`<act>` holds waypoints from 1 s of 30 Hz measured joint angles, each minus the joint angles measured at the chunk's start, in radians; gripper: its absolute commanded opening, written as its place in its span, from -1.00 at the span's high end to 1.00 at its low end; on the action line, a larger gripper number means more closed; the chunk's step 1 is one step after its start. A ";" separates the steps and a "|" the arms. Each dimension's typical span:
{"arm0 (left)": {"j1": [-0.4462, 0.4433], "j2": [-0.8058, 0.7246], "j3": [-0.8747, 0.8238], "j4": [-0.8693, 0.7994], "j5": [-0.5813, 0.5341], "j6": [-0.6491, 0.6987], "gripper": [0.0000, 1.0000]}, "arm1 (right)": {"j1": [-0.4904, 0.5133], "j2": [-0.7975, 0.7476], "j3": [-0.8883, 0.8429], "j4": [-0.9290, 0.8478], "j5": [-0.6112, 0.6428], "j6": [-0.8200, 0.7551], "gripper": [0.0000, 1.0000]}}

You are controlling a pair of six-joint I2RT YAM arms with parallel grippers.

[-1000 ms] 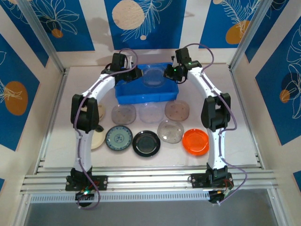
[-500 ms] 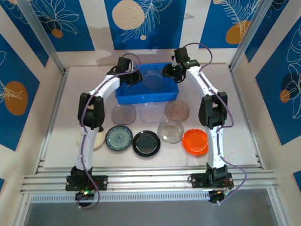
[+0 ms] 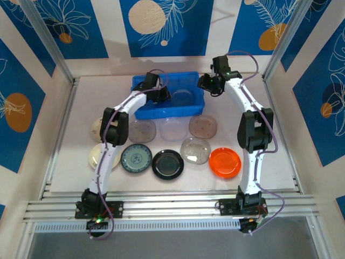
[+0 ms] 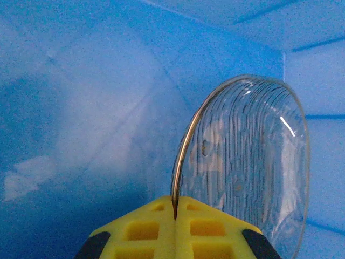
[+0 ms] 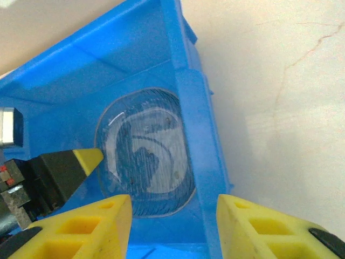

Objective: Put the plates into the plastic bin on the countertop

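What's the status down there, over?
Left gripper shut on clear plate rim, inside bin. Right gripper open, empty, above bin's right wall. Other plates wait on countertop.

Blue wall panels (image 3: 164, 27) printed with white leaf outlines, a cream disc (image 3: 146, 16) and orange discs (image 3: 19, 110) surround the space. Slanted metal posts (image 3: 46, 38) separate the panels. Aluminium rails (image 3: 172, 205) run along the near edge.
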 measured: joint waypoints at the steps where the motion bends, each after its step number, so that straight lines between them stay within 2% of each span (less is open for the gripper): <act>1: -0.001 0.000 0.001 0.000 0.002 0.000 1.00 | 0.000 0.000 -0.004 0.002 0.006 -0.006 0.07; 2: -0.002 0.000 0.003 0.001 0.002 0.000 0.98 | 0.001 0.000 -0.009 0.001 0.009 -0.012 0.06; 5: -0.003 0.000 0.006 0.000 0.002 0.001 0.53 | 0.005 0.000 -0.032 0.000 0.019 -0.032 0.06; 8: -0.003 0.000 0.006 -0.001 0.003 0.005 0.28 | 0.015 0.000 -0.049 -0.007 0.031 -0.046 0.06; 10: -0.003 0.000 0.006 0.000 0.004 0.014 0.00 | 0.022 -0.003 -0.071 -0.003 0.041 -0.051 0.05; 13: -0.003 -0.007 0.003 0.007 0.004 0.029 -0.17 | 0.026 -0.018 -0.121 -0.001 0.053 -0.056 0.05; 18: -0.005 -0.042 -0.007 0.006 -0.006 0.071 -0.35 | 0.024 -0.061 -0.133 -0.023 0.072 -0.073 0.06; 24: -0.006 -0.127 -0.011 -0.009 -0.045 0.126 -0.44 | 0.007 -0.220 -0.211 -0.015 0.097 -0.082 0.07; 27: -0.006 -0.213 -0.043 -0.018 -0.079 0.160 -0.46 | 0.000 -0.312 -0.284 -0.002 0.108 -0.082 0.07; 30: -0.012 -0.356 -0.144 -0.022 -0.129 0.203 -0.47 | -0.006 -0.409 -0.389 0.008 0.113 -0.081 0.07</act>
